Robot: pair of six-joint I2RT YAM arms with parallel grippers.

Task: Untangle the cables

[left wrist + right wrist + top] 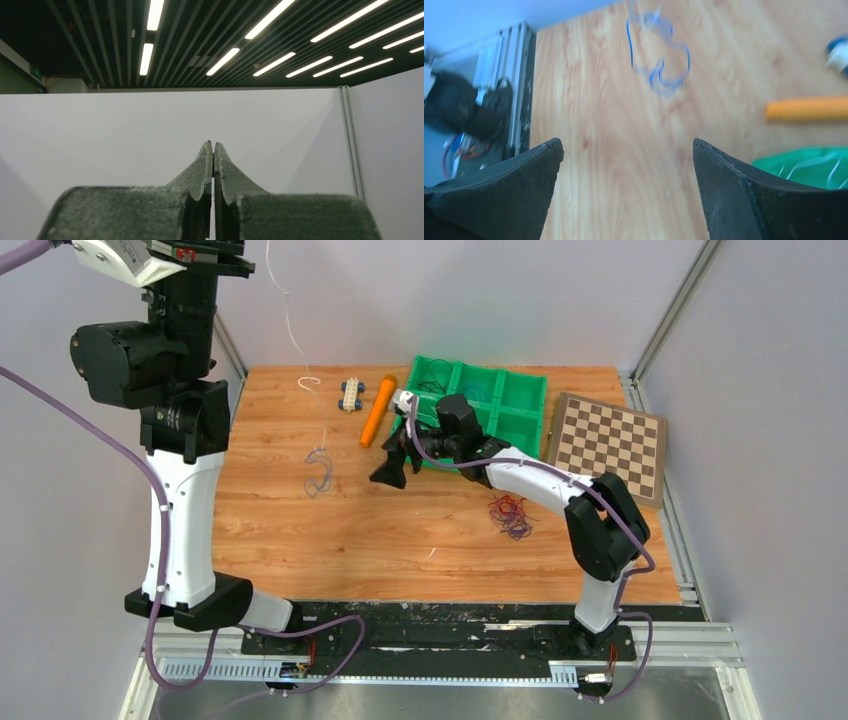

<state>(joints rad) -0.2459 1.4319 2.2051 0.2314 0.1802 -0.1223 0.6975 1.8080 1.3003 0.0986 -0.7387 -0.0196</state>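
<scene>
Left gripper (pixel 213 150): jaws are pressing flat together on an arm that is standing high over the left edge. No wire is showing between the tips in the wrist view.
White strand (pixel 288 325): is hanging in the air near the far-left corner and running up out of the overhead view. I am judging that the left pinch is carrying it.
Blue strand (pixel 658 79): is lying in loose loops toward the left edge, midway front to back.
Knotted clump (pixel 510 512): red and purple, is sitting toward the right edge beside the right arm.
Right gripper (pixel 626 142): fingers are spreading wide and holding nothing. It is hovering near the table's middle just beside the green tray (pixel 545 400) and facing the blue strand.
Handling: the wires are looking near weightless, limp and springy, so they are likely slipping off broad pads. Hard pulling is risking a tighter knot.
Hold point: I am recommending a free outer loop of the clump, pinched at the very fingertips.
Bystanders: an orange cylinder (pixel 378 410) and a chessboard (pixel 610 445) are lying near the far edge.
</scene>
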